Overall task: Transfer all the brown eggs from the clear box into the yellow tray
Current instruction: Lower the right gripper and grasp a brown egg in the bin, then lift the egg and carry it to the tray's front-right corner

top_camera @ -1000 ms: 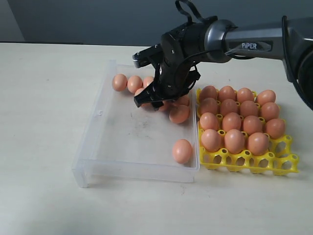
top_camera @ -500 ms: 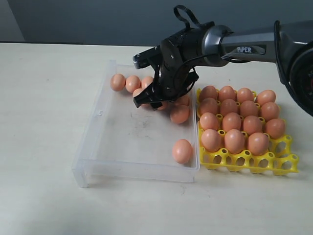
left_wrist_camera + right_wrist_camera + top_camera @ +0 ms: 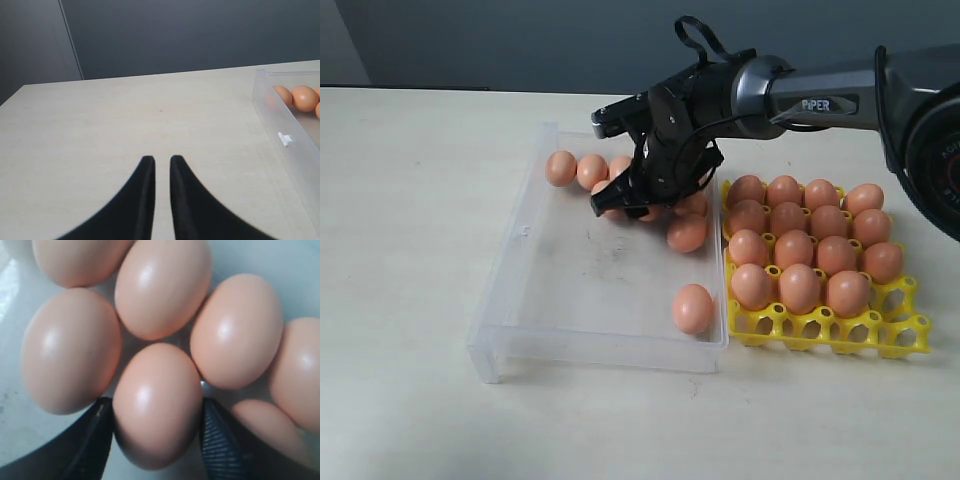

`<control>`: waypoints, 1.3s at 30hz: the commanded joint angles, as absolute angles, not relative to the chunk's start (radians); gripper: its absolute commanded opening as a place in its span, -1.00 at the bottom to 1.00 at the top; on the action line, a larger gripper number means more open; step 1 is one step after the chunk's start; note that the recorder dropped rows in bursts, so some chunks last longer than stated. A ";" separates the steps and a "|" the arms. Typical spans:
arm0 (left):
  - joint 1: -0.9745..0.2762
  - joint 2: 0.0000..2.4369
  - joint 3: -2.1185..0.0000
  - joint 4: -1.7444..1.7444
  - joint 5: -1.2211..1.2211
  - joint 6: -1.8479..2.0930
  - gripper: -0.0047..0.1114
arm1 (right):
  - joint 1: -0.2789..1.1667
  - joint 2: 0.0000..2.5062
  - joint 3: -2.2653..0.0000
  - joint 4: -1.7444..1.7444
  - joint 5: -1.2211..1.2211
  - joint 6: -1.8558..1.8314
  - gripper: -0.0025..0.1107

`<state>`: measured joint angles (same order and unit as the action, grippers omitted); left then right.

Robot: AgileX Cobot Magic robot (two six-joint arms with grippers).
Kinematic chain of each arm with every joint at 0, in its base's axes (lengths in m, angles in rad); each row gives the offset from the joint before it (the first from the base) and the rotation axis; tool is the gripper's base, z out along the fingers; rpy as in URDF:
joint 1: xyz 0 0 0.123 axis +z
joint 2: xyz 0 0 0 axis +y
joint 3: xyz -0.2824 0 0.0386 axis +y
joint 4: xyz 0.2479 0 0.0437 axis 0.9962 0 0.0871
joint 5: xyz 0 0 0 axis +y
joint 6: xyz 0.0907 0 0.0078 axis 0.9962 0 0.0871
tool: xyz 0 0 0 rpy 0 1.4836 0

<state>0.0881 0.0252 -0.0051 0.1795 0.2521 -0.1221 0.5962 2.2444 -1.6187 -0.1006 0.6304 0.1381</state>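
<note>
Right gripper (image 3: 155, 407), jaws parted close on either side of one brown egg (image 3: 156, 385) in the cluster at one end of the clear box (image 3: 505, 300), should, I judge, close gently and squarely, then lift straight up clear of its touching neighbours (image 3: 70, 350) before crossing to the yellow tray (image 3: 898, 338).

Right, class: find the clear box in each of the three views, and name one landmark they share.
Exterior view: the clear box lies centre-left, against the yellow tray.
Left wrist view: only one side wall shows, with eggs behind it.
Right wrist view: just its pale floor shows between close-up eggs.
Shared landmark: the brown eggs clustered at one end of the box.
</note>
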 commanded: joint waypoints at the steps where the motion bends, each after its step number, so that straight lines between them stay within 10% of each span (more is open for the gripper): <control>1: 0.088 0.026 0.000 0.177 0.240 -0.123 -0.71 | 0.589 2.219 -1.618 -0.103 0.619 0.216 -0.97; 16: 0.088 0.026 0.000 0.177 0.240 -0.123 -0.71 | 0.482 1.500 -0.751 -0.050 -0.180 0.418 -0.97; 23: 0.088 0.026 0.000 0.177 0.240 -0.123 -0.71 | 0.356 1.144 -0.227 0.551 -0.453 -0.130 -0.97; 39: 0.088 0.026 0.000 0.177 0.240 -0.123 -0.71 | 0.356 1.134 -0.073 0.557 -0.543 -0.167 -0.97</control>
<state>0.0881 0.0252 -0.0051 0.1795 0.2521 -0.1221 0.3624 1.1389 -0.0833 0.5641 -0.5131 -0.1604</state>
